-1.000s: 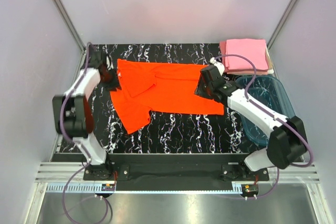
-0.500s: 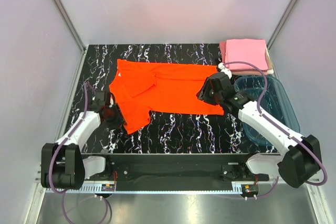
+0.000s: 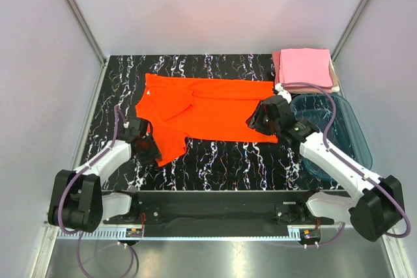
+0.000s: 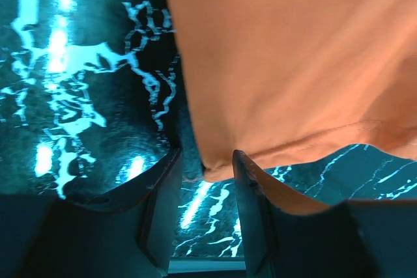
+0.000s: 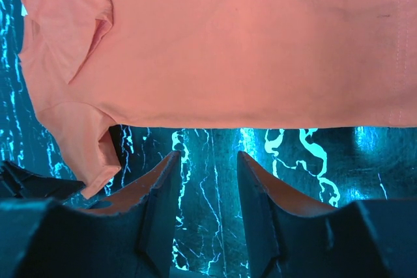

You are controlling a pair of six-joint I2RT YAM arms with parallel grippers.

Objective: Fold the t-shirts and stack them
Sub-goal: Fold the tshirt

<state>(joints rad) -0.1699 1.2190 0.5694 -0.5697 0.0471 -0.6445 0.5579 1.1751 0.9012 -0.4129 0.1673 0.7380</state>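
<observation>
A bright orange-red t-shirt (image 3: 208, 105) lies spread flat on the black marble table, one sleeve pointing to the near left. My left gripper (image 3: 151, 153) is open at the near end of that sleeve. In the left wrist view the sleeve's hem corner (image 4: 215, 167) sits just between the open fingertips of my left gripper (image 4: 207, 177). My right gripper (image 3: 254, 121) is open at the shirt's near right edge. In the right wrist view my right gripper (image 5: 207, 161) is over bare marble, just short of the shirt's edge (image 5: 247, 118). Folded light pink t-shirts (image 3: 305, 68) are stacked at the back right.
A translucent teal plastic tub (image 3: 339, 131) stands at the right edge, beside my right arm and in front of the pink stack. Grey walls close in the table (image 3: 228, 161) on the left, back and right.
My left arm has swung from the shirt's far left side down to the near end of the sleeve. My right gripper has drawn back towards the near right edge of the shirt.
</observation>
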